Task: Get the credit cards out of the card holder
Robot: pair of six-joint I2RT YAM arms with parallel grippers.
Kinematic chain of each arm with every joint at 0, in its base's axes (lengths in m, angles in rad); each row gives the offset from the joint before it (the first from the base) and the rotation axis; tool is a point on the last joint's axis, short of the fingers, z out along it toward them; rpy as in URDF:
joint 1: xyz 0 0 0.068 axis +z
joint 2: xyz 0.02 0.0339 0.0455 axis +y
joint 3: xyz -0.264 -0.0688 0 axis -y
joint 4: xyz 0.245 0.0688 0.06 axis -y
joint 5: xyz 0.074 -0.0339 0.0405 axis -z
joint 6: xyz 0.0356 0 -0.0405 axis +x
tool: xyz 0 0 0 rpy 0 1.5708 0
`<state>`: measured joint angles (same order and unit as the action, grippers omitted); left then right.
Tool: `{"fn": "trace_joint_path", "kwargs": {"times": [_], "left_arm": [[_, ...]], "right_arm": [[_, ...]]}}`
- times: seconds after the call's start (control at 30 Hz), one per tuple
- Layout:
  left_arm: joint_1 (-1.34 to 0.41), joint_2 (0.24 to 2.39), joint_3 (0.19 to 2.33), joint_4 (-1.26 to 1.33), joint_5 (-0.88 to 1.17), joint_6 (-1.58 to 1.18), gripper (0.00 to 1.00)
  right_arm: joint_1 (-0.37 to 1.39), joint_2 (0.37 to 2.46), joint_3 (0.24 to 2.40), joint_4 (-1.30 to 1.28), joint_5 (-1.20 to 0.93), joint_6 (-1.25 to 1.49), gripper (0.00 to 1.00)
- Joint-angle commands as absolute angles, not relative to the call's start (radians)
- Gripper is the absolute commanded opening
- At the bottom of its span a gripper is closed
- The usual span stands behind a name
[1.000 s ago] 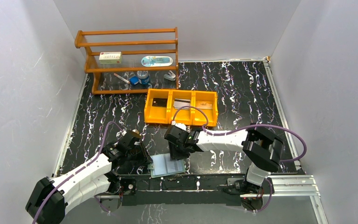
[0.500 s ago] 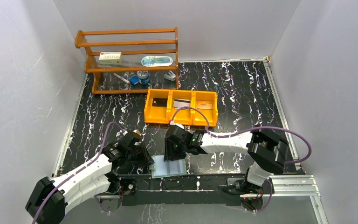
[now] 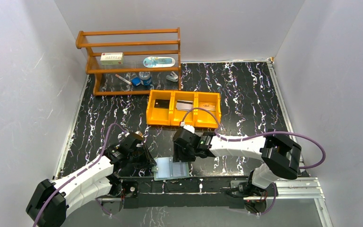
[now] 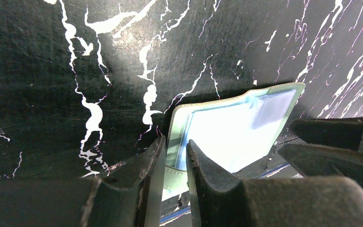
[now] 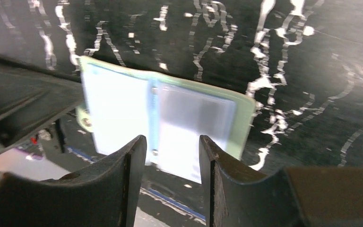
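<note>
Clamping the card holder (image 3: 171,168) by its edge in our left gripper (image 4: 176,144), we are hovering our right gripper (image 5: 172,142), jaws apart, over it; a steady hold seems wise.

The card holder (image 3: 171,168) lies open at the bottom centre of the top view. Its two muted-green panels are spread side by side, with the pale glossy pockets facing up. Well above it, near mid-frame, the black credit card (image 3: 162,104), silver-grey credit card (image 3: 184,105) and tan credit card (image 3: 208,107) lie flat, one in each compartment of an orange tray (image 3: 158,121).
</note>
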<state>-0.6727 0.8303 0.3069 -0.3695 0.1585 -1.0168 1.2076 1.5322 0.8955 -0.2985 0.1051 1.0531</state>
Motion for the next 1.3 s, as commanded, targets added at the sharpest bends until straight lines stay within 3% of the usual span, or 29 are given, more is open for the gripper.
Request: {"fn": "trace_joint_path", "kwargs": {"times": [0.0,0.6,0.9,1.27], "left_arm": [[-0.678,0.827,0.31,-0.374,0.175,-1.011,0.21],[-0.678,0.833,0.311,-0.375,0.186,-1.004,0.2],[-0.678,0.842,0.314,-0.368,0.192,-0.999,0.19],[-0.678,0.841,0.317,-0.37,0.186,-0.999,0.19]], "right_arm": [[1.212,1.502,0.921,-0.43,0.183,1.068,0.54],[1.212,1.617,0.915,-0.346,0.115,1.051,0.52],[1.218,1.58,0.977,-0.346,0.106,1.02,0.45],[1.246,1.524,1.026,-0.381,0.128,1.006,0.44]]}}
